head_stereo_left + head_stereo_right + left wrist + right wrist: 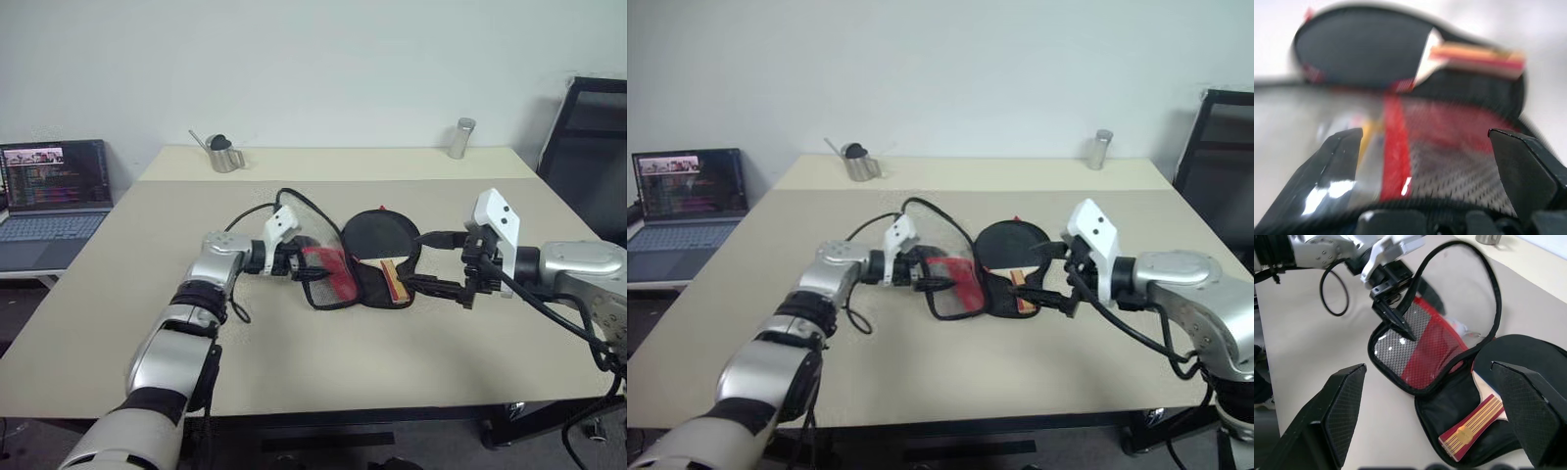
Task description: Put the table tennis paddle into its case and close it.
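Right wrist view: the case [1449,396] lies unzipped on the desk [294,362], its lower half flat and its upper flap, with mesh pocket and red band, folded over toward the left arm. The table tennis paddle [1508,382] rests inside the lower half, black rubber face seated in the round end and striped wooden handle [1474,423] angled toward the narrow end, so insertion appears complete and closing is the remaining step. The left claw [1396,320] stands with jaws apart and holds nothing; one finger tip lies on or just above the mesh of the flap, which is consistent with positioning to take the flap and fold it over the paddle. The left wrist view confirms this: both fingers flank the mesh and red band, with the paddle beyond. The right claw [441,284] is also spread wide and empty, hovering just beside the handle end of the case, a placement suited to steadying the lower half while the flap is swung shut. The flap's zipper rim stands up in a loose arc, so the soft fabric will probably sag when lifted. Beyond the case, a metal watering can [223,153] and a metal cylinder [461,138] stand well apart at the far edge, and a laptop [54,191] sits on a side surface to the left
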You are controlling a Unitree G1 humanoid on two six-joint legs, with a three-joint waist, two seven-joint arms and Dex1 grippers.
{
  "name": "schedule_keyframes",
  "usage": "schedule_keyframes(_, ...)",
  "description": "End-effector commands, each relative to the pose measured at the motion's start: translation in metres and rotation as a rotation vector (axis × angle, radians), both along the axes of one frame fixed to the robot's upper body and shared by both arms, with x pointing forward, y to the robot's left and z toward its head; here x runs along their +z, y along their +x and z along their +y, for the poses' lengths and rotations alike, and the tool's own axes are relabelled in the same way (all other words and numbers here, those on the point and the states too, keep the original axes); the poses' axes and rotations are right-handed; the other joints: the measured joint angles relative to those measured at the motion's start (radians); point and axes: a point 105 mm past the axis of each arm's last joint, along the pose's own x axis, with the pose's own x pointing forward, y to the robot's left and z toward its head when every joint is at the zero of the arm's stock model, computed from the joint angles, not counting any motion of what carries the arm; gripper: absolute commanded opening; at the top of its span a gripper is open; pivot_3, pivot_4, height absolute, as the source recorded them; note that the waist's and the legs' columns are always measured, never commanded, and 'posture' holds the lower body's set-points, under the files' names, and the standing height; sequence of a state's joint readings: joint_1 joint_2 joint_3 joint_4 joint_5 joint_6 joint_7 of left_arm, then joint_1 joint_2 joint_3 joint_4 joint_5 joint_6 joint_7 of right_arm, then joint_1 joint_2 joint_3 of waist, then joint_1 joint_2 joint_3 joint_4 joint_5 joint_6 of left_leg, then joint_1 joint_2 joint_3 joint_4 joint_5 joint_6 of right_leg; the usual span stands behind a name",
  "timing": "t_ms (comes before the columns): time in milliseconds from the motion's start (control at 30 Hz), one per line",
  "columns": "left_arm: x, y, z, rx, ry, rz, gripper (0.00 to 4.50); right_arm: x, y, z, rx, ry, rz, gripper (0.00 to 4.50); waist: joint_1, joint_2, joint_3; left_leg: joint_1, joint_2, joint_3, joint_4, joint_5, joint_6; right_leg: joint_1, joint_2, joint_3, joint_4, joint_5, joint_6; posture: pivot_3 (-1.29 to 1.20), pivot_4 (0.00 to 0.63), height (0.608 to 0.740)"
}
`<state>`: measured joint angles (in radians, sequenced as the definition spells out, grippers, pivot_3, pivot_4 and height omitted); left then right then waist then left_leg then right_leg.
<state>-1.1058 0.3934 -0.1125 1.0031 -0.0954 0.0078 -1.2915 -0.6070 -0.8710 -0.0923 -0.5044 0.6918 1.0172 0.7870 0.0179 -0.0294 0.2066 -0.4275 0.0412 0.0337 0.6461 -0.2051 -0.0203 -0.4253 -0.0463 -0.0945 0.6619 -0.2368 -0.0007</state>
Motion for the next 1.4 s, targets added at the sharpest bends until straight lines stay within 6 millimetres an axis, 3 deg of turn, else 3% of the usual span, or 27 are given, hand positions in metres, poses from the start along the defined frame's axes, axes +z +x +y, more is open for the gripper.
schedule_keyframes(33, 0.059, -0.017, -0.020, -0.178, -0.100, -0.093, 4.50, 0.026, -0.005, -0.017, -0.038, -0.014, -0.075, 4.47, 0.000, 0.000, 0.000, -0.001, 0.000, 0.000, 0.000, 0.000, 0.000, 0.000, 0.000, 0.000, 0.000, 0.000, 0.000, 0.00, 0.150, 0.740)
schedule_keyframes(200, 0.079, -0.022, -0.033, -0.230, -0.146, -0.109, 4.50, 0.035, -0.007, -0.037, -0.097, -0.044, -0.089, 4.47, -0.001, 0.000, 0.000, 0.000, -0.001, 0.000, 0.000, 0.000, 0.000, -0.001, 0.001, 0.000, -0.001, 0.000, 0.000, 0.00, 0.150, 0.740)
schedule_keyframes(400, 0.058, -0.009, -0.052, -0.169, -0.131, -0.092, 4.50, 0.037, -0.005, -0.054, -0.160, -0.069, -0.090, 4.47, -0.002, 0.000, 0.000, 0.001, -0.003, 0.000, 0.000, 0.000, 0.000, 0.000, 0.001, 0.000, 0.001, 0.000, 0.000, 0.00, 0.150, 0.740)
schedule_keyframes(633, 0.044, -0.003, -0.066, -0.131, -0.146, -0.098, 4.50, 0.025, 0.006, -0.051, -0.205, -0.021, -0.060, 4.47, -0.003, -0.001, 0.000, 0.001, -0.003, 0.000, 0.000, 0.000, 0.000, 0.000, 0.001, 0.001, 0.000, 0.000, 0.000, 0.00, 0.150, 0.740)
schedule_keyframes(833, 0.048, -0.002, -0.029, -0.102, -0.124, -0.140, 4.50, 0.001, 0.022, -0.047, -0.260, 0.076, 0.042, 4.47, -0.014, 0.000, 0.000, 0.001, -0.002, 0.000, 0.000, 0.000, 0.000, 0.000, 0.002, 0.000, 0.001, 0.000, 0.000, 0.00, 0.150, 0.740)
schedule_keyframes(1000, 0.053, -0.016, 0.014, -0.099, -0.111, -0.155, 4.50, -0.015, 0.052, -0.046, -0.362, 0.172, 0.108, 4.47, -0.021, 0.000, 0.000, 0.002, 0.001, 0.001, 0.000, 0.000, 0.000, 0.000, 0.002, 0.001, 0.002, 0.000, -0.001, 0.00, 0.150, 0.740)
schedule_keyframes(1233, 0.062, -0.030, 0.061, 0.069, -0.125, -0.179, 4.50, -0.042, 0.092, -0.043, -0.520, 0.282, 0.194, 4.47, -0.019, 0.000, 0.000, 0.002, 0.004, 0.001, 0.000, 0.000, 0.000, 0.000, 0.003, 0.002, 0.003, 0.002, -0.003, 0.00, 0.150, 0.740)
schedule_keyframes(1400, 0.061, -0.040, 0.076, 0.154, -0.127, -0.175, 4.50, -0.058, 0.119, -0.038, -0.604, 0.328, 0.204, 4.47, -0.017, 0.000, 0.000, 0.002, 0.004, 0.001, 0.000, 0.000, 0.000, 0.000, 0.003, 0.003, 0.002, 0.002, -0.003, 0.00, 0.150, 0.740)
